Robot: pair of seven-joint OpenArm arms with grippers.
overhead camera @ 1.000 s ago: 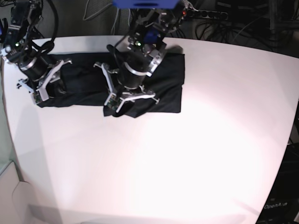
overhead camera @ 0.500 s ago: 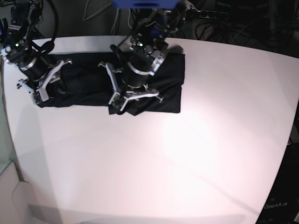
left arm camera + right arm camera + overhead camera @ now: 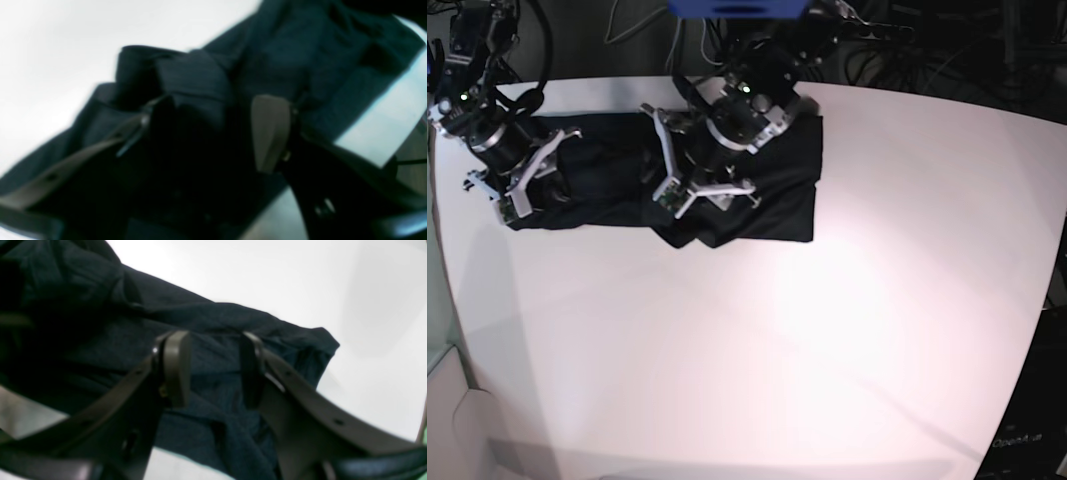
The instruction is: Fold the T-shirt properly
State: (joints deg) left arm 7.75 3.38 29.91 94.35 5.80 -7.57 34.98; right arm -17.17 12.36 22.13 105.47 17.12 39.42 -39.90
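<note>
Dark navy T-shirt (image 3: 772,190), plain and rumpled, lies along the white worktop's (image 3: 827,330) far edge toward its left corner. Right gripper (image 3: 213,368) hovers open over the shirt's left end, empty. Left gripper (image 3: 695,172) stands spread over a bunched fold, gripping nothing. No readable writing.

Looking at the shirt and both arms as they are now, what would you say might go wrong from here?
1. The left gripper is open just above a rumpled lump of the T-shirt; withdrawing could snag the fold.
2. The right gripper hovers open over the shirt's end; a shallow pinch may catch only one layer.
</note>
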